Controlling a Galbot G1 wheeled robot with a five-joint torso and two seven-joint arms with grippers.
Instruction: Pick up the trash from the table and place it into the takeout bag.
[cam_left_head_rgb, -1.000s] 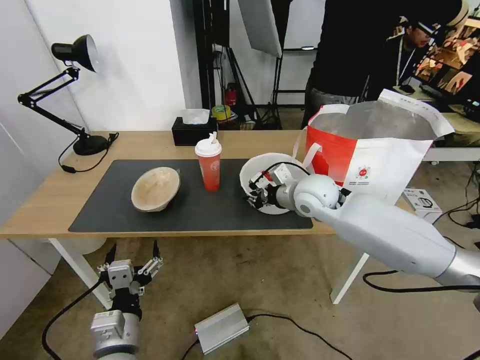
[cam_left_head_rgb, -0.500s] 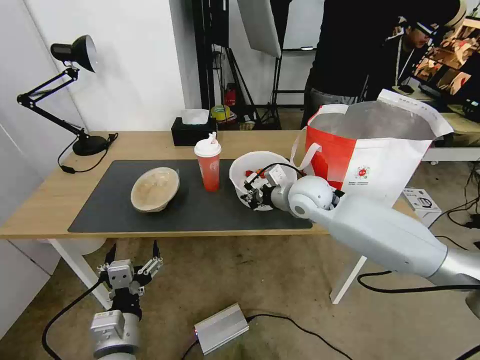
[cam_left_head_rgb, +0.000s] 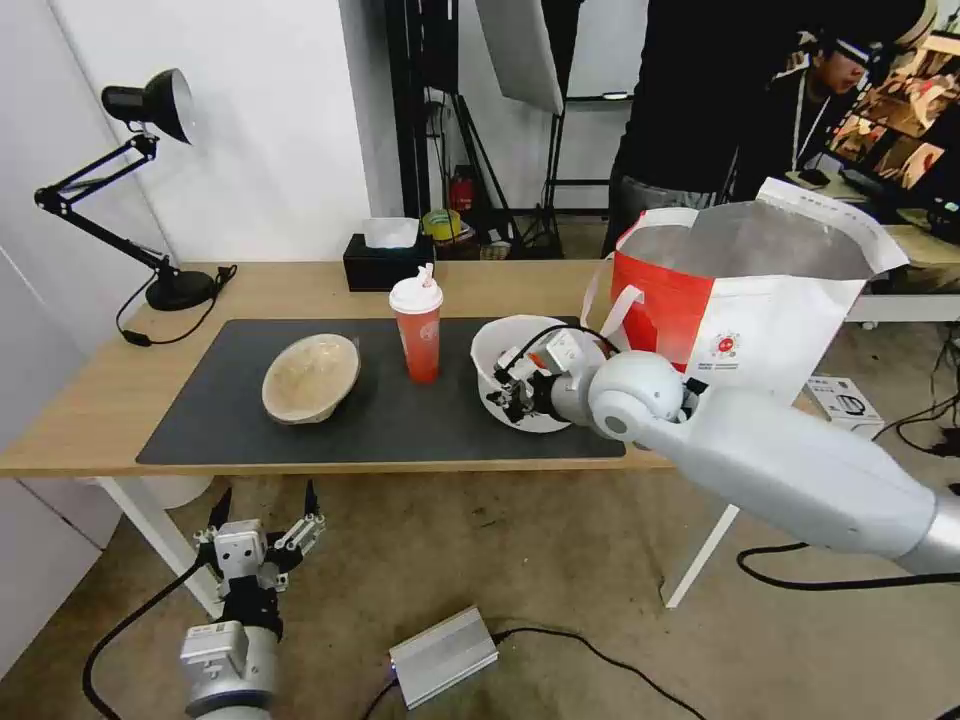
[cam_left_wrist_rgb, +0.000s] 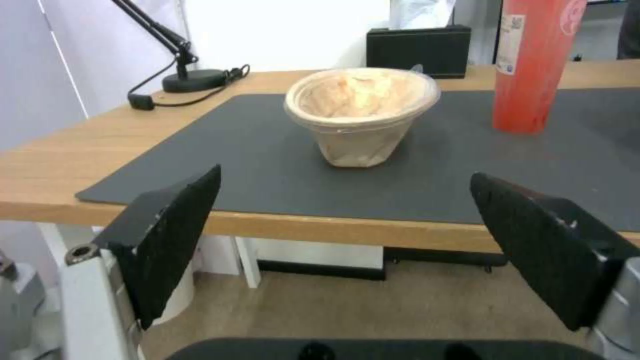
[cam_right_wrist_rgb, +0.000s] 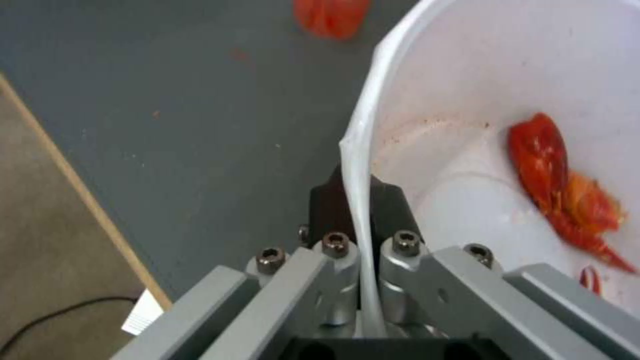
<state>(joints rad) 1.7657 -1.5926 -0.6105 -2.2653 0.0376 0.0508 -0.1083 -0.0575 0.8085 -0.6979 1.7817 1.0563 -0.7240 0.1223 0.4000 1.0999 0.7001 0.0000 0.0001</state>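
Right gripper holding the white bowl's rim at the counter.
Left gripper (cam_left_head_rgb: 262, 525), fingers apart, hangs below the counter (cam_left_head_rgb: 90, 400); beige bowl (cam_left_head_rgb: 311, 376) and red cup (cam_left_head_rgb: 417, 324) stand on the mat (cam_left_head_rgb: 400, 430); right gripper (cam_left_head_rgb: 512, 390) fingers clamp the tilted white bowl (cam_left_head_rgb: 500, 345) beside the bag (cam_left_head_rgb: 760, 300).

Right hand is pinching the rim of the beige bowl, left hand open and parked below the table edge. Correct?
Not quite. The right hand is pinching the rim of the white bowl with the crayfish shells, as the right wrist view shows. The beige bowl sits untouched. The left hand is open, parked below the table edge.
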